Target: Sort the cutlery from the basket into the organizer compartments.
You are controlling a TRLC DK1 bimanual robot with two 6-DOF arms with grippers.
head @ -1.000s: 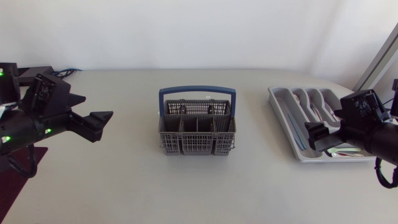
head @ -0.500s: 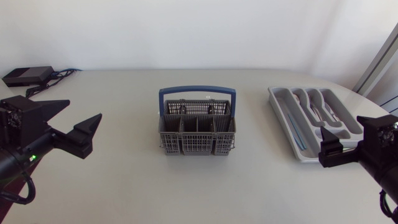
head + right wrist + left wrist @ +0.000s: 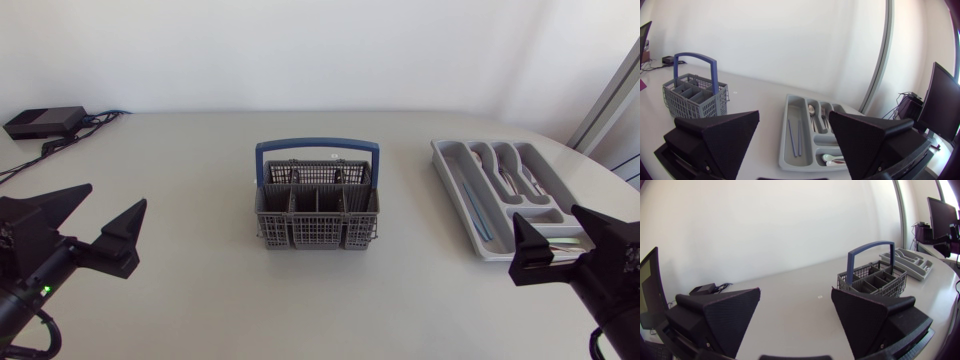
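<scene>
Facing one basket (image 3: 317, 205), one organizer (image 3: 451, 192): left gripper (image 3: 115, 195), right gripper (image 3: 547, 217), splayed.

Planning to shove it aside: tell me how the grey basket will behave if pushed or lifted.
The basket is probably light: mesh walls, nothing showing inside. Pushed on the smooth table, it would likely slide rather than tip, given its broad base. Lifted by the tall handle, it may swing.

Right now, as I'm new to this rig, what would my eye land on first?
The grey basket with its blue handle stands mid-table. The grey organizer to its right already holds cutlery, including blue chopsticks. The left gripper and right gripper hang open near the table's front corners, holding nothing.
</scene>
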